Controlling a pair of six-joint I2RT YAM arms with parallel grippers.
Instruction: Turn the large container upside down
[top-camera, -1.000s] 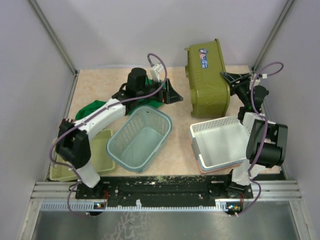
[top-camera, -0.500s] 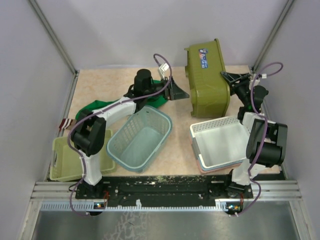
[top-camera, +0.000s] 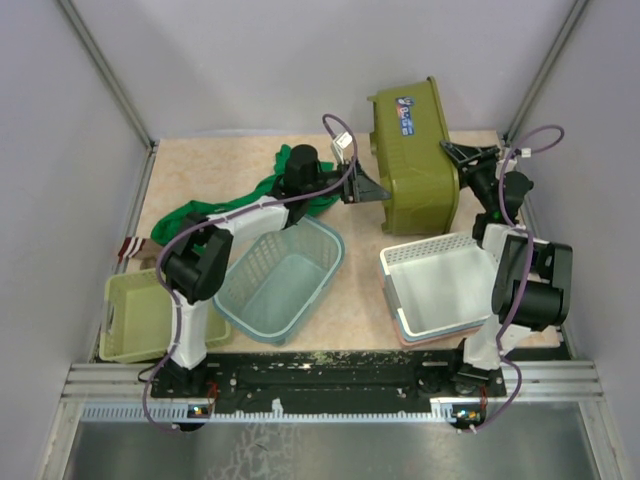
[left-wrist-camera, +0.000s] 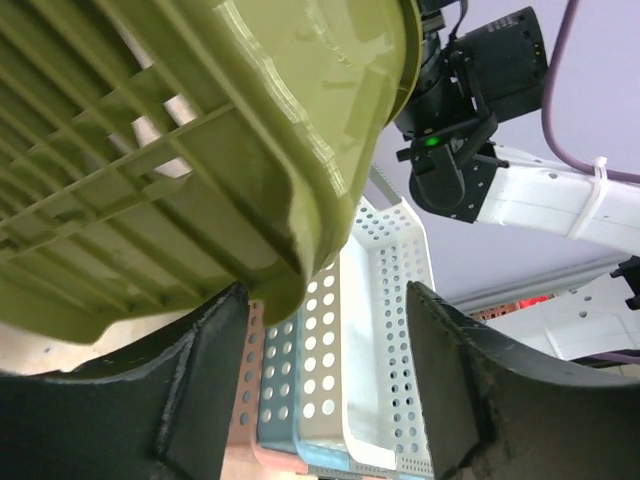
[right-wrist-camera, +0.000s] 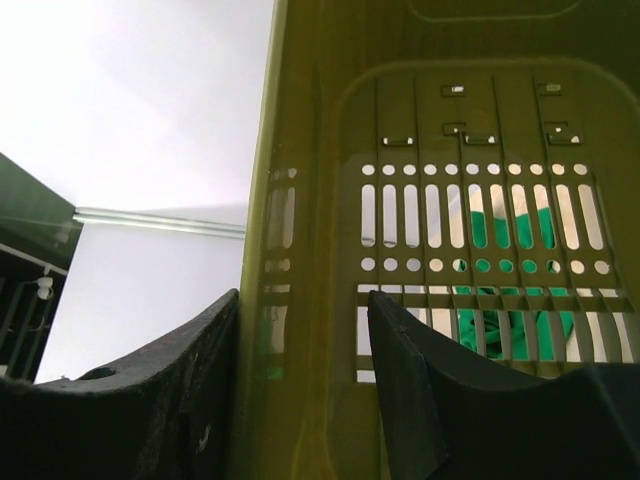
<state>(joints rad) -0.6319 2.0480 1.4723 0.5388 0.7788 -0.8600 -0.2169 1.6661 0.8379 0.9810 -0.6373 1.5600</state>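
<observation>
The large container is an olive-green tub tipped on its side at the back right, its open mouth facing right. My right gripper is shut on its side wall, one finger inside and one outside. Through the slotted bottom a green cloth shows. My left gripper reaches in from the left, level with the tub's lower left edge. In the left wrist view the rounded bottom corner dips between the open fingers, close to the left finger; the left gripper has nothing clamped.
A teal mesh basket lies centre-left and a light-green tray at the near left. Stacked perforated white, blue and pink baskets sit under the tub's right side. A green cloth trails under the left arm.
My left arm has swung right until its gripper reached the tub's lower edge, and its jaws have narrowed a little. The tub and the right arm have hardly moved.
</observation>
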